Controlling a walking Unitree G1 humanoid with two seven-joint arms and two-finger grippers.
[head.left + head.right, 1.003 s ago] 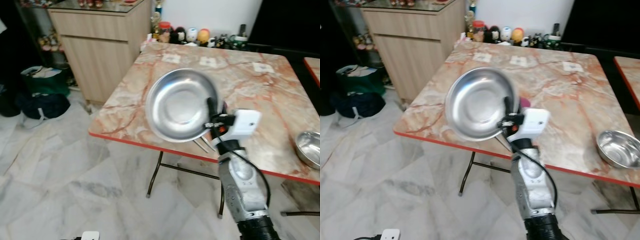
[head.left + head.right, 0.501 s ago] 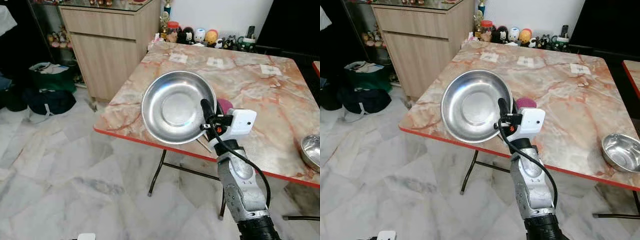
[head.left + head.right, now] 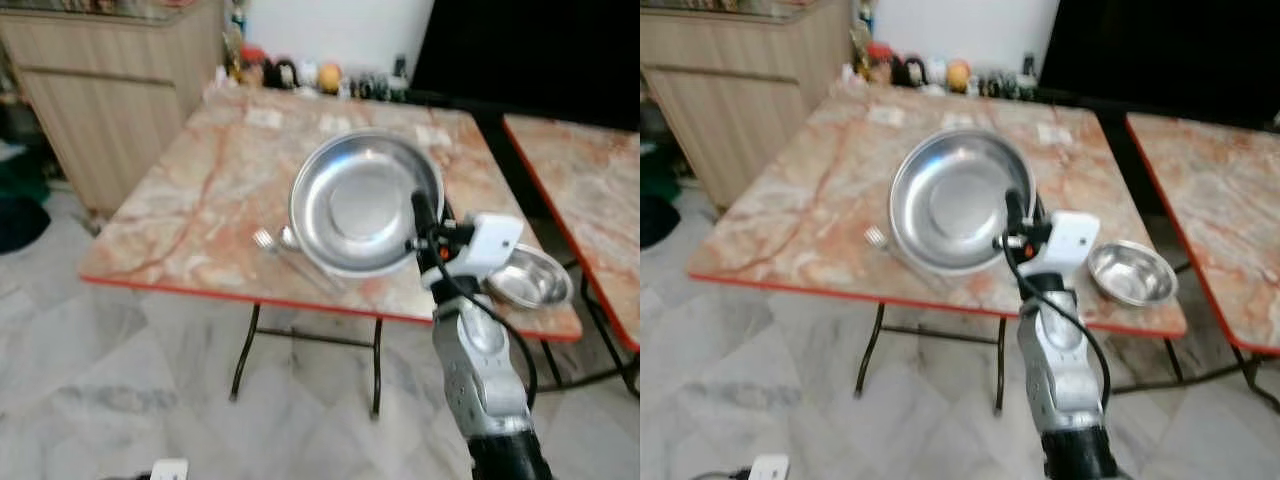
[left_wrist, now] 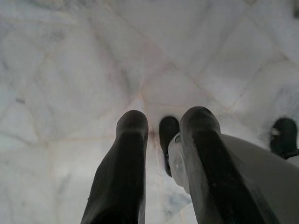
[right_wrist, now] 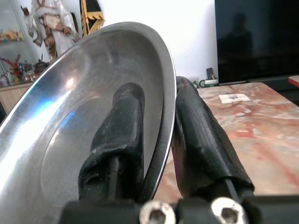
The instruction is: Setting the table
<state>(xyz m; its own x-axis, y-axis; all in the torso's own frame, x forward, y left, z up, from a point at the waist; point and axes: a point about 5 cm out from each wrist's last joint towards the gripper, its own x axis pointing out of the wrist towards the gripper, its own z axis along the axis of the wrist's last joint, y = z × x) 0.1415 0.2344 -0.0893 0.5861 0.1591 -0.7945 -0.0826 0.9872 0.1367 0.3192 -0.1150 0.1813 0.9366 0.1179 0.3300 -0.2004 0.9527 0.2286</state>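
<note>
Steel plate (image 3: 362, 203) stands on edge in the right gripper (image 3: 421, 212), rim pinched between its fingers (image 5: 122, 135), lifted before the table (image 3: 190, 190) — bowl (image 3: 528, 279) near its right corner, fork (image 3: 290, 257) below the plate — left gripper (image 4: 163, 154) idle, parted.

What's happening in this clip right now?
The robot's right hand holds a steel plate by its rim, tilted up above the marble table. A fork and a small steel bowl already lie on the table. The left hand hangs idle over the floor.
</note>
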